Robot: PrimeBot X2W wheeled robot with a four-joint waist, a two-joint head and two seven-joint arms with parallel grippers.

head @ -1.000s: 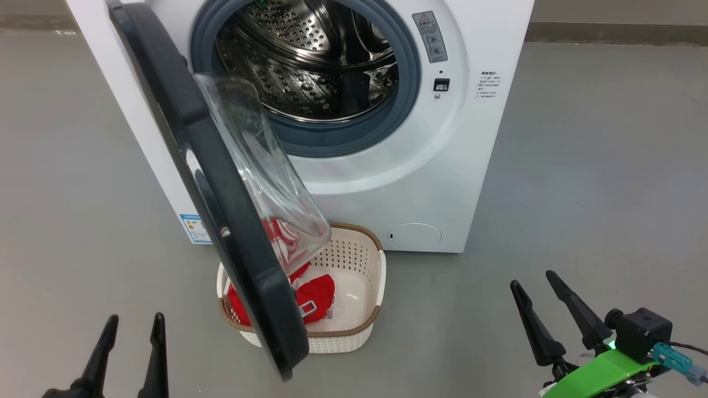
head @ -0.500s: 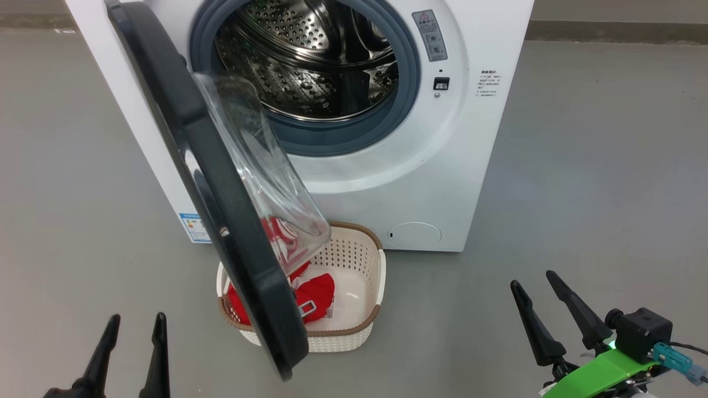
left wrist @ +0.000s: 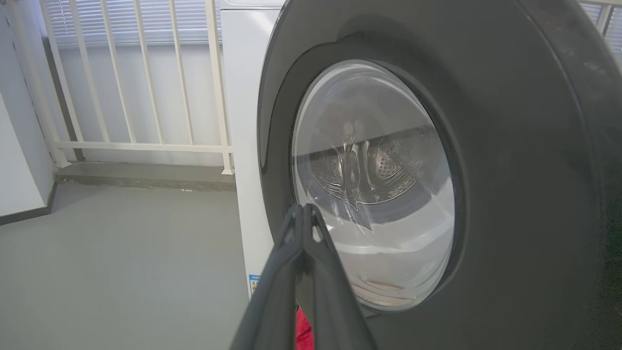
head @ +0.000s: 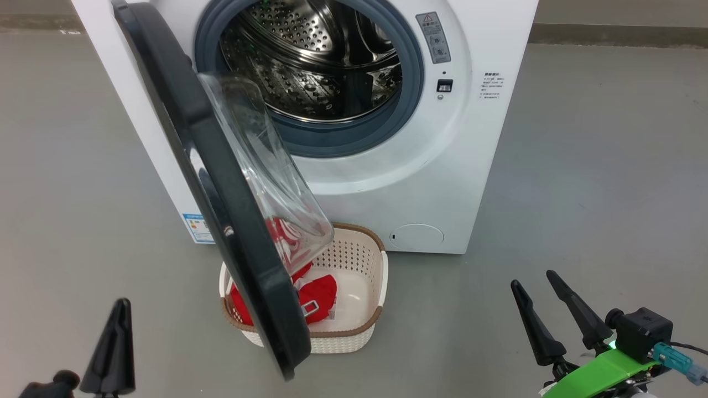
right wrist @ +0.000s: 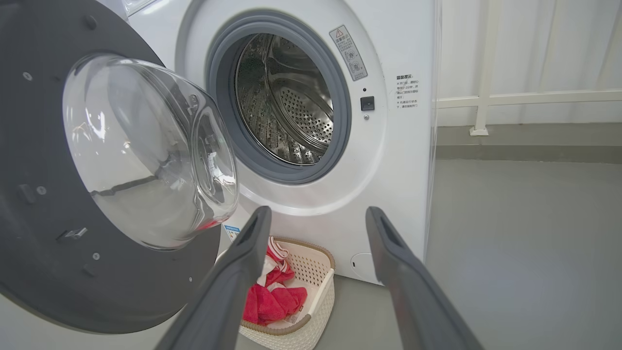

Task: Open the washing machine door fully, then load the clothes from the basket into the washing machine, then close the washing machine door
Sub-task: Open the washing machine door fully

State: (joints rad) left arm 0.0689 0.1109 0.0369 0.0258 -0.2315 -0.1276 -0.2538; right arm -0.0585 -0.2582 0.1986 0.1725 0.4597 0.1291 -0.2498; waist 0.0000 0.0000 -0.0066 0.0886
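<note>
Left gripper [head: 122,305]: fingers pinched together, empty. It was the nearer arm and faced the outer side of the washing machine door [head: 221,182], whose free edge lay ahead to its right. Door: stood half open, overhanging the basket [head: 381,265] of clothes [head: 322,293]. Right gripper [head: 532,279]: spread, empty, well apart.

Washing machine [head: 387,182], right of opening: grey label [head: 433,37] with red warning triangle. Its print, the text block [head: 491,85] beyond and the blue sticker [head: 196,228] low left seem illegible.
</note>
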